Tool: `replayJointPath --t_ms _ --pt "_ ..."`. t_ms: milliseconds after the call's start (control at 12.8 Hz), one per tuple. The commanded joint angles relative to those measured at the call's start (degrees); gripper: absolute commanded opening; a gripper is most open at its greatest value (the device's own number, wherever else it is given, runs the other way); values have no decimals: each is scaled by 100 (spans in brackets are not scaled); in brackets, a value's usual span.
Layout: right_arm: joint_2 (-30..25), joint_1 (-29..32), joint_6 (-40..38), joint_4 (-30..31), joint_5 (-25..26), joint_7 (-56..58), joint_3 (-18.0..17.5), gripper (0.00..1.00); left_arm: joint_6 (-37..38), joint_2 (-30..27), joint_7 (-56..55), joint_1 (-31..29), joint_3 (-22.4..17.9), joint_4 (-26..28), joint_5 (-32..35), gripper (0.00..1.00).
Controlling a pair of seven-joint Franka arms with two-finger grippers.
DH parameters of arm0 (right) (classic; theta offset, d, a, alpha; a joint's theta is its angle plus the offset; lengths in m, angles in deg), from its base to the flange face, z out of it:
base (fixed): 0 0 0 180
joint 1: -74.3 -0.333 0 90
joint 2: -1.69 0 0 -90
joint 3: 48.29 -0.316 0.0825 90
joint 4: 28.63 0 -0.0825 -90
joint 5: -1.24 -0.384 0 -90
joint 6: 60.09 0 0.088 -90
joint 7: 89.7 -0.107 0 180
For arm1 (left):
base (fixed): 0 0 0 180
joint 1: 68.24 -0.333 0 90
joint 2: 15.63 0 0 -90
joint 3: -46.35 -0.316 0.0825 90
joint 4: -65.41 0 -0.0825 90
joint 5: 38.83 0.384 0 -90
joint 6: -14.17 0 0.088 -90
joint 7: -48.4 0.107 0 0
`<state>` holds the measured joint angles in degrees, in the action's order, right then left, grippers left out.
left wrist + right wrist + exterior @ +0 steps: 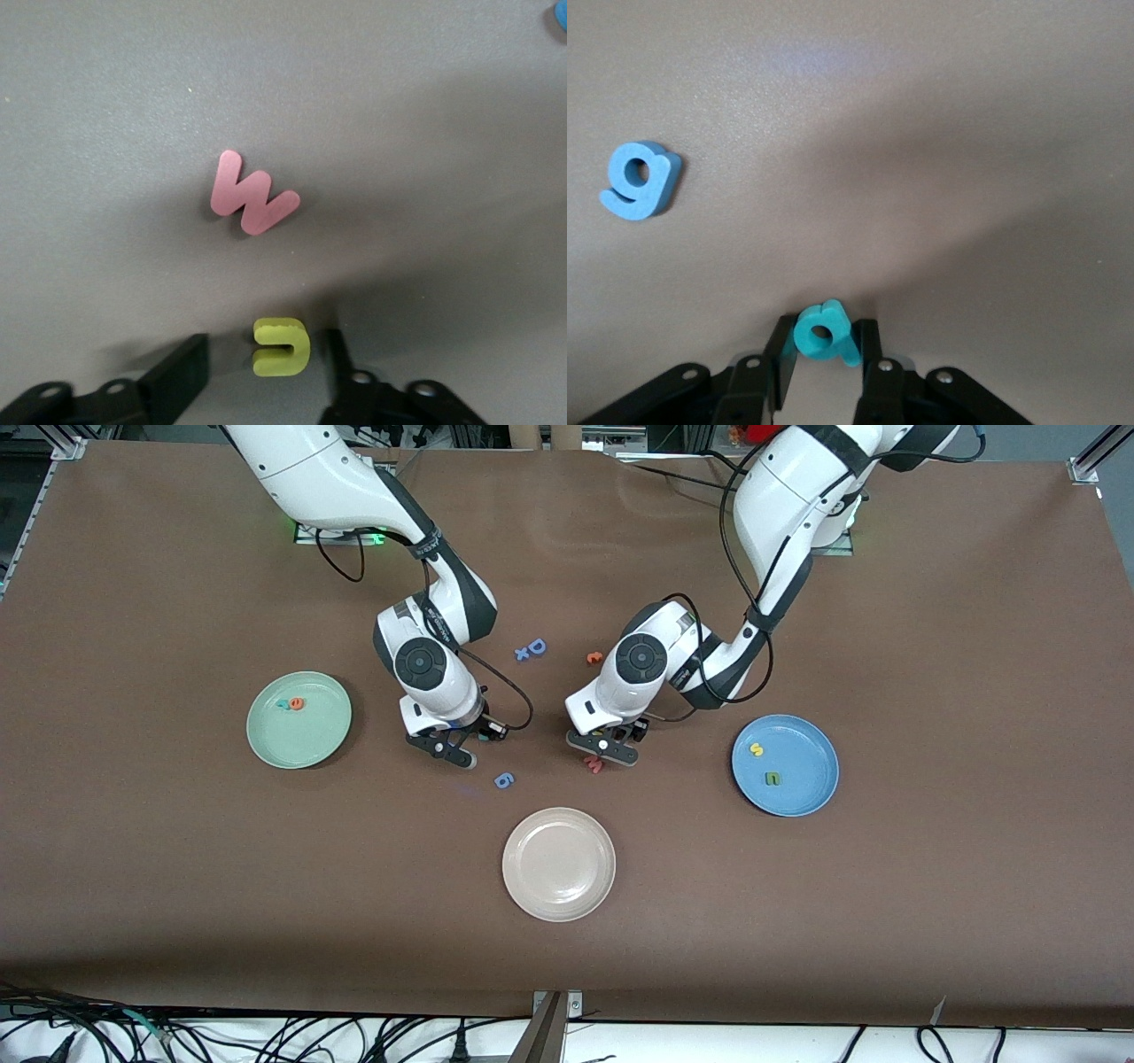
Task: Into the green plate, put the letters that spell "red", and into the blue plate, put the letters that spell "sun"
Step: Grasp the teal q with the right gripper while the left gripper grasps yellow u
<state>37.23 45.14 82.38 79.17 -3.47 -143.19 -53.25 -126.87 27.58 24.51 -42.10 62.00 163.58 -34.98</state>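
Observation:
The green plate (330, 735) holds a thin teal "r" (283, 704) and an orange "e" (298, 703). In the blue plate (811, 793) lie a yellow "s" (756, 749) and an olive "n" (772, 779). My right gripper (447, 751) (826, 326) is low at the table between the green plate and the table's middle, shut on the teal "d" (822, 335). My left gripper (609, 751) (266, 343) is low near the middle, open around the yellow "u" (282, 347), with a gap at one finger. Only the "u" is hidden in the front view.
A pink "w" (253, 203) (594, 763) lies just past the left gripper's fingers. A blue "6" (504, 780) (640, 181) lies near the right gripper. A beige plate (559, 864) sits nearer the front camera. A blue "D" (536, 646), blue "x" (522, 654) and an orange piece (594, 658) lie toward the bases.

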Motion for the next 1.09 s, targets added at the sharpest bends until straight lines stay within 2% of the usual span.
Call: replayJointPath --t_ms 0,156,390,702,1015 --pt "137 -46 26 -57 -92 -12 13 24 -28 56 -36 67 -45 -88 151 4" --pt "68 -11 -26 -57 -83 84 30 24 6 30 -28 41 -36 -88 151 0" --pt "-283 225 -902 -223 -83 320 92 24 94 -93 -36 -12 -36 -114 143 0" --pt "-837 893 -2229 -277 -83 1487 144 23 726 -523 260 -354 -10 -176 143 0" --pt "-1137 929 -2987 -137 -83 3112 1082 23 1500 -849 1263 -820 16 -237 55 0"
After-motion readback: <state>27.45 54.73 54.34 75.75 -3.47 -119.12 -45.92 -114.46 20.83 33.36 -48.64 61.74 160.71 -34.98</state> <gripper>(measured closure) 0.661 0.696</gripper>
